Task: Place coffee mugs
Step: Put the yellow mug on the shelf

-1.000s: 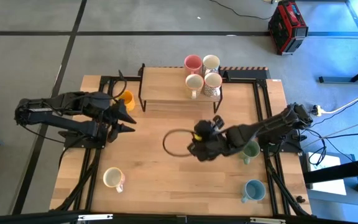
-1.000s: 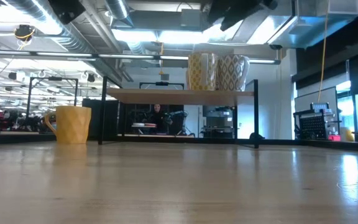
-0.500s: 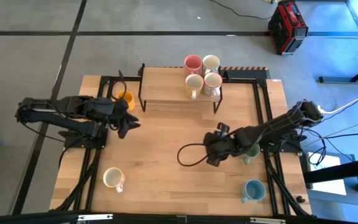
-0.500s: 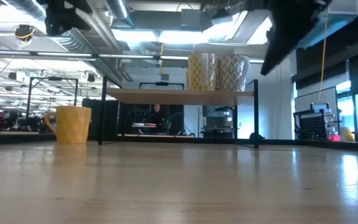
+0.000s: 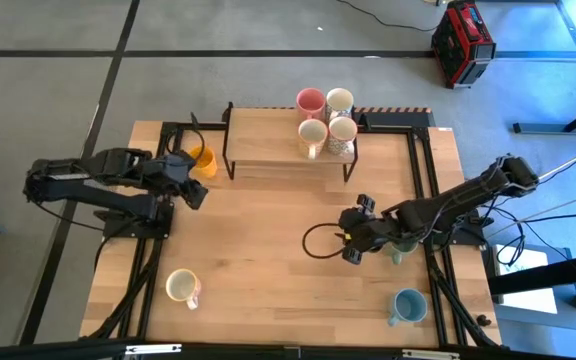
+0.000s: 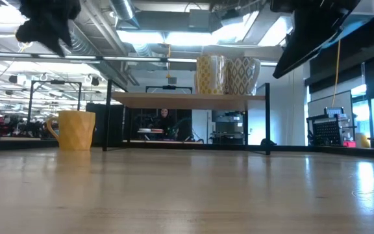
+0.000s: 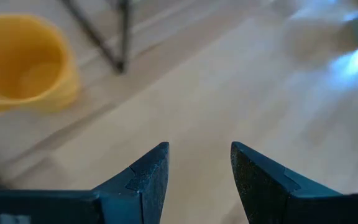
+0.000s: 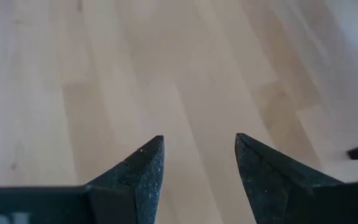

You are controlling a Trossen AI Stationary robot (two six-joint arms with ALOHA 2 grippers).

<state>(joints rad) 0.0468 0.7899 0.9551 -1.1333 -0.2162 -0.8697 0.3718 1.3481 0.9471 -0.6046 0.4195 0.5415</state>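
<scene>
Surface: light wood table (image 5: 258, 260) with black frame rails along both sides, grey floor around it, red case (image 5: 462, 42) on the floor past the far right corner. Low view looks into a workshop: ceiling ducts, benches, a person far off behind the rack.

Near edge: cream mug (image 5: 181, 287) at near left, light blue mug (image 5: 408, 306) at near right, both alone on the wood. The whole centre of the table is bare plank, open between the two arms.

Right gripper (image 5: 351, 240) sits mid-right over bare wood, fingers apart, nothing between them; wrist view shows only planks. Green mug (image 5: 404, 243) is just beside the right arm, partly hidden under it.

Left gripper (image 5: 194, 186) at left, fingers apart and empty. Orange-yellow mug (image 5: 203, 160) stands upright just beyond it, near the rack's left leg, not touching the fingers.

Far: black-legged wooden rack (image 5: 268, 135) at the back edge. Four mugs clustered on its right end: pink (image 5: 310, 102), white (image 5: 340, 100), cream (image 5: 312, 133), speckled (image 5: 343, 131).
</scene>
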